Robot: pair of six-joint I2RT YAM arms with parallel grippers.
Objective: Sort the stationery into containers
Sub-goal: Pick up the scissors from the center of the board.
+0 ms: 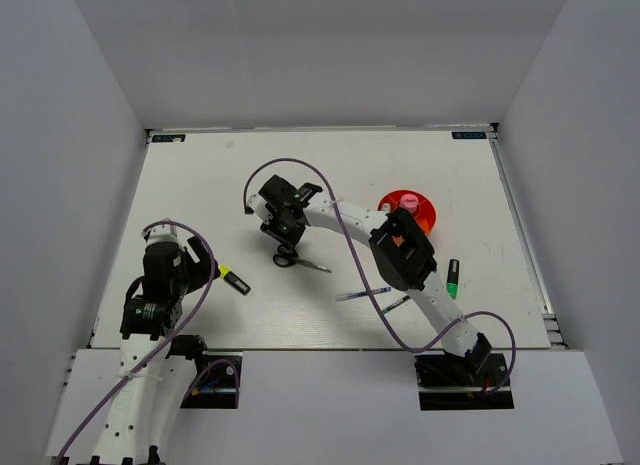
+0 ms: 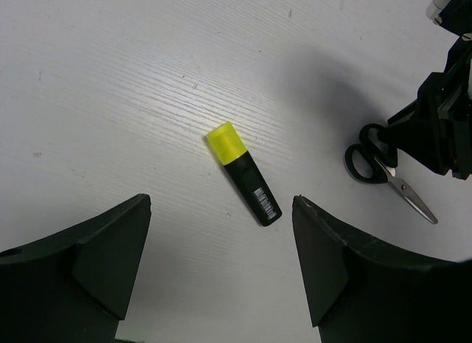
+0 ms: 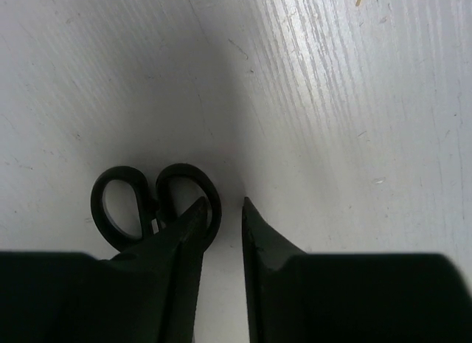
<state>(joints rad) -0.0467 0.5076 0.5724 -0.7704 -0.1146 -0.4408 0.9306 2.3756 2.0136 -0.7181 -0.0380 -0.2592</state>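
Note:
The black-handled scissors [image 1: 296, 260] lie mid-table, and show in the right wrist view [image 3: 122, 203] and the left wrist view [image 2: 383, 170]. My right gripper [image 1: 283, 230] hangs just above their handles. Its jaws [image 3: 223, 201] stand a narrow gap apart with the rim of the right handle loop between them, and the handle loops lie beside and under the left finger. The yellow highlighter [image 1: 235, 280] lies just ahead of my left gripper [image 1: 205, 273], which is wide open and empty [image 2: 221, 203] with the highlighter [image 2: 243, 173] in front of the gap. The orange-red cup [image 1: 427, 217] holds a pink piece [image 1: 408, 202].
A green highlighter [image 1: 453, 278] lies right of the right arm. Two thin pens [image 1: 362, 295] [image 1: 395, 305] lie near the front, under the right arm's forearm. White walls close in the table on three sides.

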